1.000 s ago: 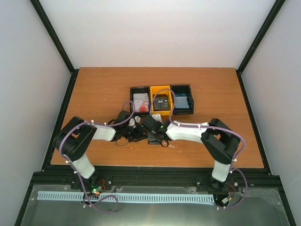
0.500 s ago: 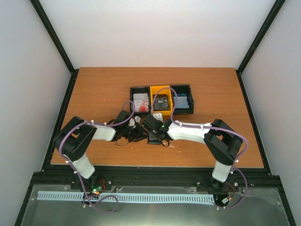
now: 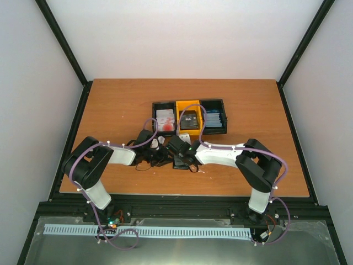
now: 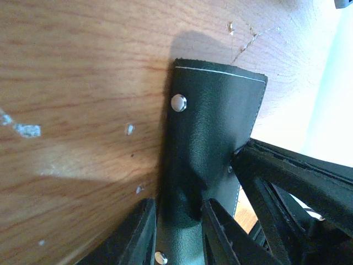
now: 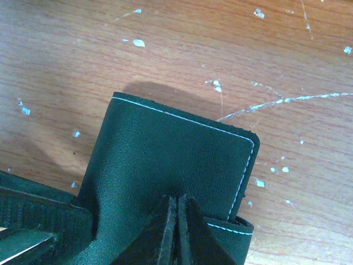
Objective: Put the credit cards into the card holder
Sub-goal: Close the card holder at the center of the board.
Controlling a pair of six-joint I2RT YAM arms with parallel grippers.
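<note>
The card holder, a small black wallet with white stitching, lies on the table between both grippers. In the left wrist view its flap with a silver snap stud bulges up between my left gripper's two fingers, which clamp it from both sides. In the right wrist view my right gripper is pinched shut on a fold of the card holder. The credit cards sit in three bins at the back: white ones with a red blotch, dark grey ones, blue ones. No card is in either gripper.
The black bin, yellow bin and black bin stand side by side just beyond the grippers. A small white rectangular piece of my right gripper shows in front of the yellow bin. The wooden table is scuffed with pale flecks.
The right arm's elbow swung slightly to the right and came back. Both grippers and the card holder stay in about the same spot.
</note>
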